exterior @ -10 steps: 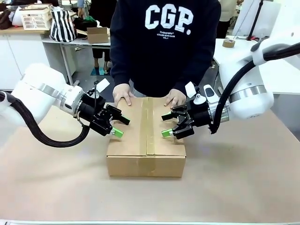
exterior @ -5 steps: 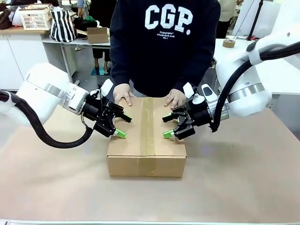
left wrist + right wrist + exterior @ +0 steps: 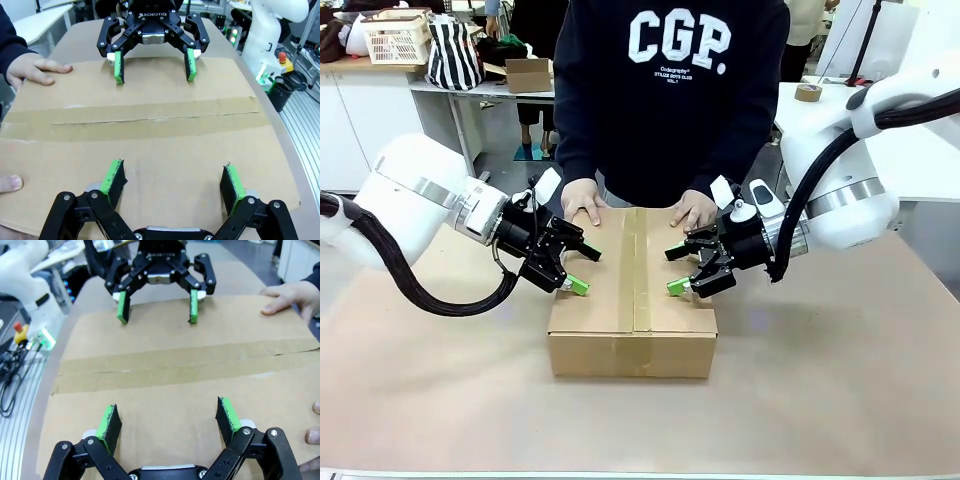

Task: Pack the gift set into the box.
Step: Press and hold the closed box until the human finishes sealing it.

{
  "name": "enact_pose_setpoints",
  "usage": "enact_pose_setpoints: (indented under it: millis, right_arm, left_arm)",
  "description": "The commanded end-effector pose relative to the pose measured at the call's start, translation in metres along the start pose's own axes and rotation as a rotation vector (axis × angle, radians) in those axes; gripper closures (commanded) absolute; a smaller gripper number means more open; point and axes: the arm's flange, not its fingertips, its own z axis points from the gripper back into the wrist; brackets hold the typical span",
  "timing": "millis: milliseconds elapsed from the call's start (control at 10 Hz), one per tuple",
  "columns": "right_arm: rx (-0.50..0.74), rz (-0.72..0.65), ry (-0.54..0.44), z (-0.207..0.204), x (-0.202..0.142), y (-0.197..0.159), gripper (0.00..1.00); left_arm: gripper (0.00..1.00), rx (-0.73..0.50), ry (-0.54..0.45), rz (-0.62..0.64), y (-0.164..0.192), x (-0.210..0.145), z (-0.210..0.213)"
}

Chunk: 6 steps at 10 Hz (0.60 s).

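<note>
The taped-shut box point(image 3: 631, 300) lies between the left gripper point(image 3: 574, 269) and right gripper point(image 3: 676, 270), both wide open and empty, seemingly just above its top.

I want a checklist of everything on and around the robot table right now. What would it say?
Surface: brown table, bare around the carton.
Job's things: the box is closed, flaps down, tape along the middle seam. The gift set: nothing seen.
Clutter: nothing seen on the table.
Grippers: left pincer and right pincer are both open, over the box top at opposite sides, holding nothing.
Person: both hands rest flat on the box's far edge.
Cables: black hose loops under the left arm and along the right arm.
Surroundings: striped bag, small carton, tape roll on far tables.
</note>
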Motion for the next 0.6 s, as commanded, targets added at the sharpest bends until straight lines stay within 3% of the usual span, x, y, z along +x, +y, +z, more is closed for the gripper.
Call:
enact_pose_setpoints:
  millis: [0, 500]
  right_arm:
    - [0.0, -0.017, -0.012, -0.0003, -0.0029, 0.0019, 0.0]
    - [0.0, -0.017, -0.012, -0.0003, -0.0029, 0.0019, 0.0]
  left_arm:
    - [0.0, -0.012, -0.007, 0.011, -0.0005, -0.0016, 0.0]
    - [0.0, -0.012, -0.007, 0.011, -0.0005, -0.0016, 0.0]
